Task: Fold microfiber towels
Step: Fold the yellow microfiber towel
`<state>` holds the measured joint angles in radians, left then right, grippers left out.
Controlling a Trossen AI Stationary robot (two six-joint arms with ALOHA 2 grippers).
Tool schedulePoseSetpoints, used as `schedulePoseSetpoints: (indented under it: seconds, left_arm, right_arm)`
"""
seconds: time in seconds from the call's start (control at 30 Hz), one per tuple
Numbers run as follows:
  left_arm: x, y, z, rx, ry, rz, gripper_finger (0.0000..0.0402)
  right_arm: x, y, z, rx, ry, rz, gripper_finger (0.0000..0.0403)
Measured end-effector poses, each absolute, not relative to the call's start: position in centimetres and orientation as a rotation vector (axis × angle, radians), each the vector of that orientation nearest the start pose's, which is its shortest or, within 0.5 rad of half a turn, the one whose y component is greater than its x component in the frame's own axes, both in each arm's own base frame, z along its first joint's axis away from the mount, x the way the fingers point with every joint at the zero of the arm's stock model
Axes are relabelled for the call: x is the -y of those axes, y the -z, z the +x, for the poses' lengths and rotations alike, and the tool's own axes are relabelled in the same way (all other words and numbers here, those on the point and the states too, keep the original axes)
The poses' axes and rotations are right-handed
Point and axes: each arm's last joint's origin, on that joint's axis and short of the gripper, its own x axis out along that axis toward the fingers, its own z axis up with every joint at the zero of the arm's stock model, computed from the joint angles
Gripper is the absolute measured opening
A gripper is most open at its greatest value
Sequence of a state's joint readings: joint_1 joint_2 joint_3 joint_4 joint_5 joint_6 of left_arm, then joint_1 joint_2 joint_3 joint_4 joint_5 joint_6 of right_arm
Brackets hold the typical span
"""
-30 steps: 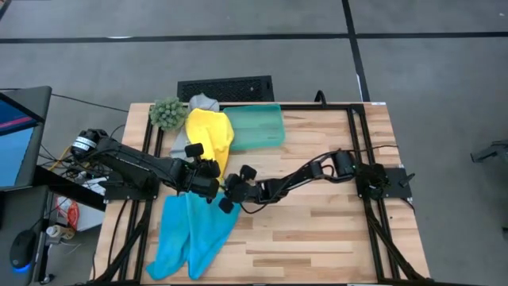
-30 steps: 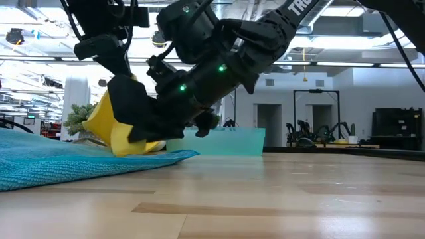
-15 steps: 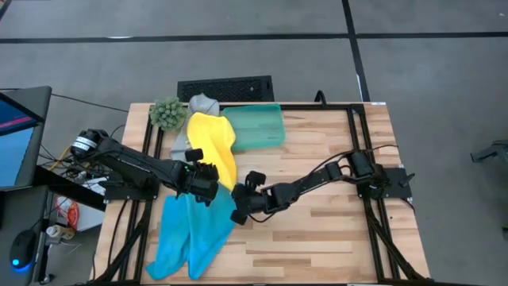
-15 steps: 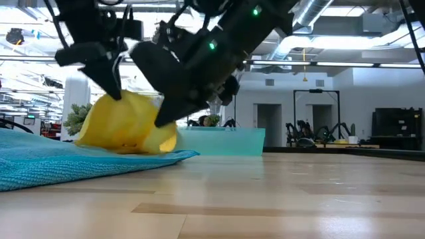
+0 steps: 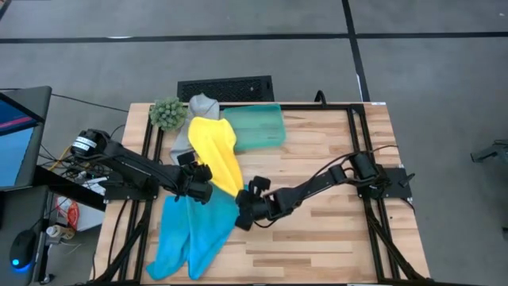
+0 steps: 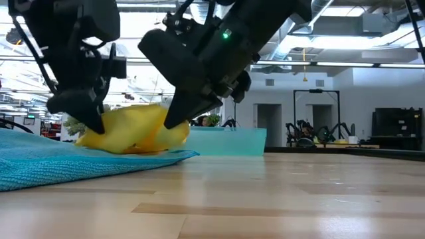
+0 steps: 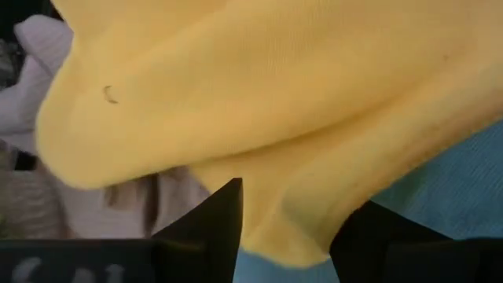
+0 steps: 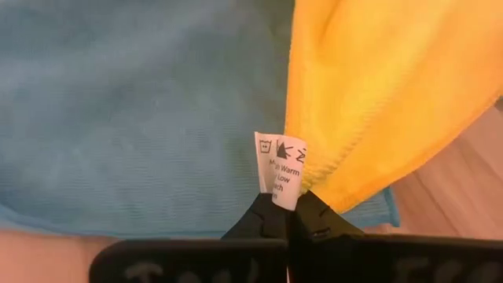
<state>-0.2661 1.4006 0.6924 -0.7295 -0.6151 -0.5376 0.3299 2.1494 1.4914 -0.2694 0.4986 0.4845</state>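
Observation:
The yellow towel [image 5: 218,151] lies stretched from the grey towel [image 5: 202,103] at the far side down onto the two blue towels [image 5: 190,230]. Shut on its near corner is my right gripper [image 5: 240,208], which reaches in from the table's right. At the towel's left edge my left gripper [image 5: 198,187] stands low and open. Its fingers [image 7: 216,224] stand on either side of a yellow edge [image 7: 291,228]. Whether they touch that edge, I cannot tell. My right gripper [image 8: 284,206] pinches the yellow towel's near corner [image 8: 326,192], together with its white care tag [image 8: 279,169], between its two fingertips. It comes slanting down from the table's right. The corner is raised a little, and the towel behind it rests on a blue towel [image 8: 118,118].
The teal tray [image 5: 254,127] and the green plant ball [image 5: 167,113] sit at the far edge, beside the grey towel. Bare wooden tabletop [image 5: 317,238] lies to the right of the blue towels.
My right gripper has gone toward the table's near edge and a little right, drawing the yellow towel's corner out with it. My left gripper has sunk toward the table. The yellow towel, bunched and held up before, now lies longer and lower over the blue towels.

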Motion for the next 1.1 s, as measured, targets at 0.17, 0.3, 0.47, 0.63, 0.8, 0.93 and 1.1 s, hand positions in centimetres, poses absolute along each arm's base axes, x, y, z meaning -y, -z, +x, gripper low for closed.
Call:
schedulePoseSetpoints:
  seconds: [0.17,0.3,0.47,0.63,0.8,0.93,1.1]
  left_arm:
    - [3.9,-14.7,20.9,-1.110,-0.602,0.123,0.0106]
    - [3.5,-14.0,20.3,-1.116,-0.631,0.092,0.0043]
    - [3.3,-13.6,19.9,-1.128,-0.656,0.050,0.0005]
    - [3.7,-14.4,20.7,-1.139,-0.613,-0.006,0.0002]
    - [4.3,-16.9,22.1,-1.128,-0.573,-0.027,0.0001]
    - [4.9,-20.3,23.4,-1.111,-0.557,-0.028,0.0001]
    - [5.9,-26.2,24.8,-1.062,-0.512,-0.009,0.0000]
  right_arm:
    - [-13.3,-14.7,43.1,-0.783,0.361,0.098,0.0004]
    - [-13.4,-14.7,43.0,-0.786,0.362,0.097,0.0003]
    - [-13.6,-15.6,42.6,-0.787,0.361,0.090,0.0004]
    - [-13.3,-18.4,40.9,-0.809,0.425,0.045,0.0002]
    - [-12.7,-21.6,38.3,-0.853,0.509,-0.026,0.0002]
    - [-11.8,-24.1,36.0,-0.886,0.574,-0.072,0.0002]
    - [-10.7,-28.0,32.2,-0.893,0.660,-0.093,0.0002]
